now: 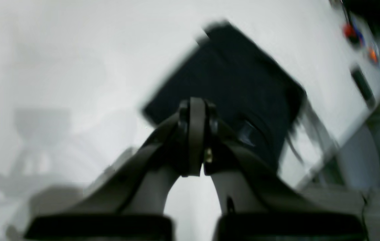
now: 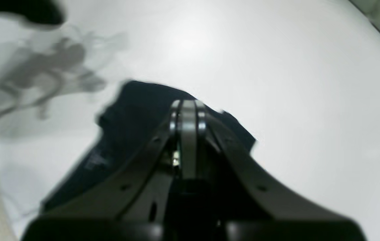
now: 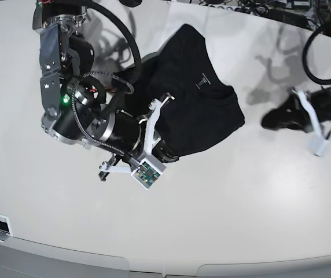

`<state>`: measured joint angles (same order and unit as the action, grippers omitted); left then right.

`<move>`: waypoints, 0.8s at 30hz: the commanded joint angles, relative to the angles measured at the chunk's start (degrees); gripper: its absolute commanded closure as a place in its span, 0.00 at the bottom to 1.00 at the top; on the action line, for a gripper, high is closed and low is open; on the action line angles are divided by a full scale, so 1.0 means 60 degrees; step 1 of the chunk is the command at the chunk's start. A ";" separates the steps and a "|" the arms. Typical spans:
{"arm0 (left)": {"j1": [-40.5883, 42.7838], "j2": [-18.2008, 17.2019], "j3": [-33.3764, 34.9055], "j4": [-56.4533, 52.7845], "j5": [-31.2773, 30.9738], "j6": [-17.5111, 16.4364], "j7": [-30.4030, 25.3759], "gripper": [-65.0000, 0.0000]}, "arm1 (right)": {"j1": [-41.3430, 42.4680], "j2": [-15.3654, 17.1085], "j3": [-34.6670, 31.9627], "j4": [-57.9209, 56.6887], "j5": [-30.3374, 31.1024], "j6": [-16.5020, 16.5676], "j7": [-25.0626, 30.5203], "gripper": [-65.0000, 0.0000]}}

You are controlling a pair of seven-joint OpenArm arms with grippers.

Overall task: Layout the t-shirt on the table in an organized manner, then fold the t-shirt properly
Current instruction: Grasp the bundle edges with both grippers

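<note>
A: Jaws on both arms are pressed together, nothing between them. Left gripper (image 1: pixel 196 110) hangs over the table (image 3: pixel 258 208), well apart from the t-shirt (image 3: pixel 188 98), on the side away from the other arm.

B: Right gripper (image 2: pixel 187 110)?

A: Just over the t-shirt's near edge, fingers closed; can't tell if they touch the cloth. Wrist views are blurred.

B: T-shirt?

A: Black, spread out unfolded, lying flat on the table, small grey logo (image 3: pixel 203 81) facing up. Right arm's body (image 3: pixel 90 119) sits beside the t-shirt.
</note>
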<state>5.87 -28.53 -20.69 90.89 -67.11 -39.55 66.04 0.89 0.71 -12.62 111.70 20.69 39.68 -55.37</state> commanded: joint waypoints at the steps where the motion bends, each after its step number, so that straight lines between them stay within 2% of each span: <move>1: -0.0113 -0.0178 0.0321 0.0404 -0.0044 -0.0075 -0.0186 1.00 | 0.0382 0.0029 -0.0073 -0.0109 0.0255 0.0036 0.0306 1.00; 6: -0.0109 -0.0164 0.2433 0.1854 0.1133 -0.0075 -0.0382 1.00 | 0.1621 0.0204 -0.0703 -0.2142 -0.0091 0.0044 0.0331 1.00; 10: -0.0106 -0.0160 0.4113 0.2186 0.1606 -0.0075 -0.0907 1.00 | 0.2630 0.0204 -0.1362 -0.3774 -0.0794 -0.0321 0.0710 1.00; 13: -0.0109 -0.0069 0.5431 0.2182 0.2645 -0.0075 -0.1370 1.00 | 0.3253 0.0204 -0.1934 -0.4936 -0.1195 -0.0514 0.0805 1.00; 18: -0.0102 0.0175 0.6878 0.2164 0.4670 -0.0075 -0.2368 1.00 | 0.4251 0.0200 -0.3016 -0.6717 -0.2477 -0.1610 0.1563 1.00; 21: -0.0109 0.0182 0.7512 0.1996 0.5592 0.0539 -0.2922 1.00 | 0.4674 0.0200 -0.3665 -0.7446 -0.2790 -0.2076 0.1552 1.00; 24: -0.0113 0.0186 0.7912 0.1625 0.6441 0.1005 -0.3461 1.00 | 0.5002 0.0197 -0.4189 -0.8298 -0.2830 -0.2087 0.1555 1.00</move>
<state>5.69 -27.09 27.07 99.81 -27.57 -33.28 46.33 29.41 2.04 -38.11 61.06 3.62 27.14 -46.68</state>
